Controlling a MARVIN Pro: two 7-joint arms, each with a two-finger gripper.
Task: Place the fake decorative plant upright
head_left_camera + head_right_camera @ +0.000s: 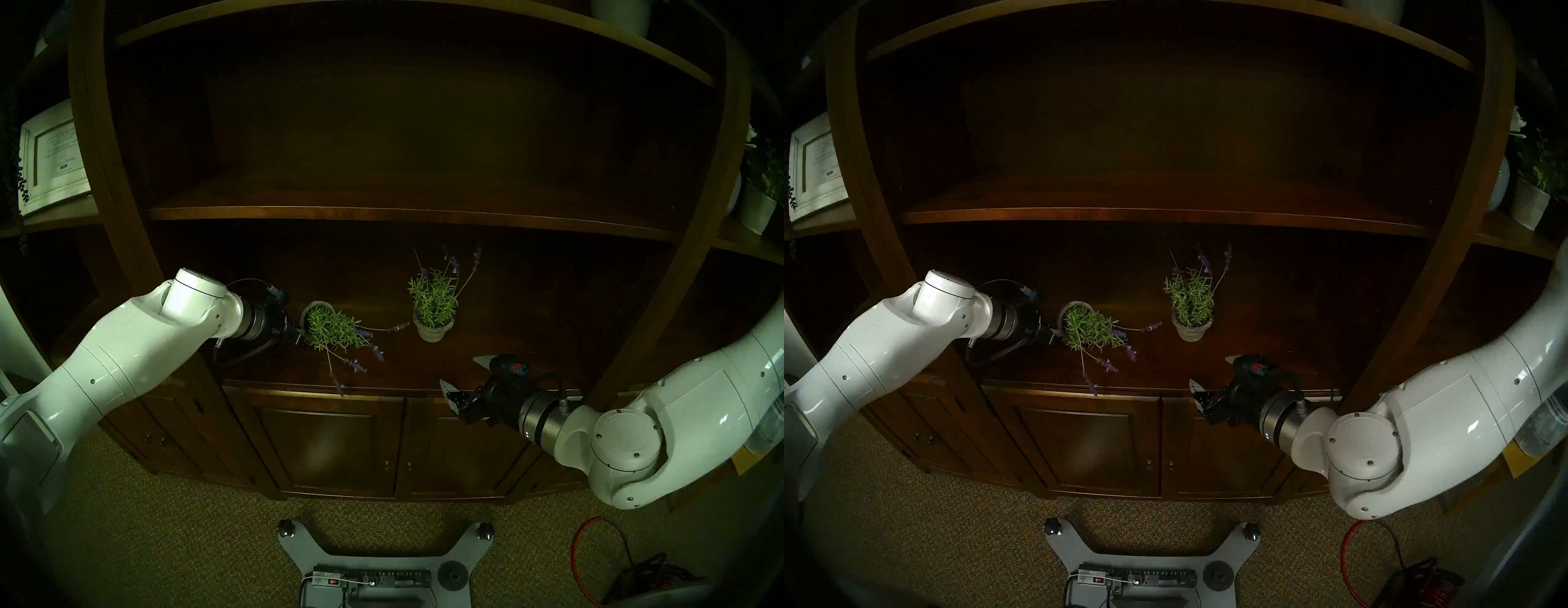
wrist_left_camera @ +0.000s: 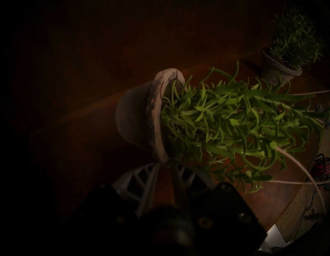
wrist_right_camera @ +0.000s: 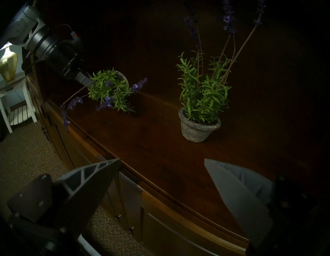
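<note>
Head stereo views show the fake lavender plant (image 1: pixel 335 331) tipped over on the left part of the dark wooden desk (image 1: pixel 403 365). Its grey pot (image 1: pixel 312 306) lies at the left, with the mouth turned up and to the right. The green leaves spill rightward, and several long purple-tipped stems reach toward the front edge, one hanging just past it. A second lavender plant (image 1: pixel 433 303) stands upright in its own grey pot (image 1: pixel 432 332) nearer the middle of the desk, apart from the tipped one, its flower stems rising toward the shelf (image 1: pixel 382 212) above. The left arm comes in from the left, and its jaws sit at the tipped pot's near side. In the left wrist view the two white fingers (image 2: pixel 142 180) stand with only a narrow gap between them, and the low edge of the pot's rim (image 2: pixel 161 143) is right at their tips. Whether they pinch that rim I cannot tell. The right arm hangs by the front edge of the desk toward its right end, above the cabinet doors (image 1: pixel 318 437). Its jaws are spread wide and hold nothing, and their fingers (image 3: pixel 85 178) are well apart from both plants.
</note>
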